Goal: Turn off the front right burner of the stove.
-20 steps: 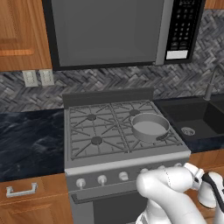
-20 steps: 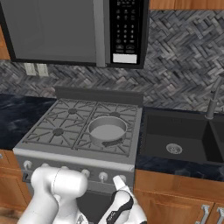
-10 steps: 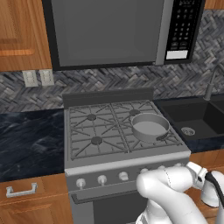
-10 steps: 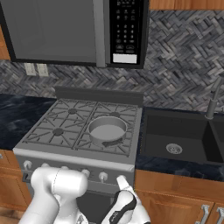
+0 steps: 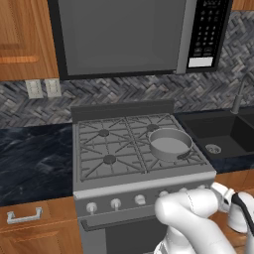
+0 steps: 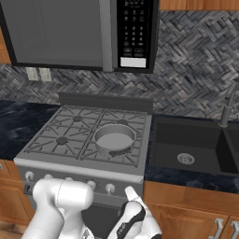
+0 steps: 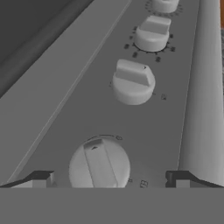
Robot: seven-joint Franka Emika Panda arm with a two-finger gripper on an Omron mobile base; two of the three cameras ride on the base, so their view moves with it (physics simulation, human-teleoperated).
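Along the front panel of the stove (image 5: 144,186), the gripper (image 7: 107,179) is hovering close to a row of round silver knobs. Its two dark fingertips (image 7: 39,178) are standing well apart, open, on either side of the nearest knob (image 7: 99,164), which is sitting between them without any contact that I can make out. That knob's ridge is pointing roughly along the line of the row, while the next knob (image 7: 133,82) and the one beyond it (image 7: 152,33) are sitting with their ridges crosswise. Up on the cooktop, a shallow round metal pan (image 6: 114,140) is resting on the grates at the right side, and the front right burner (image 6: 116,148) is probably lying hidden beneath it. A dark sink (image 6: 191,147) is sitting just right of the stove, and a microwave (image 6: 79,32) is hanging above.
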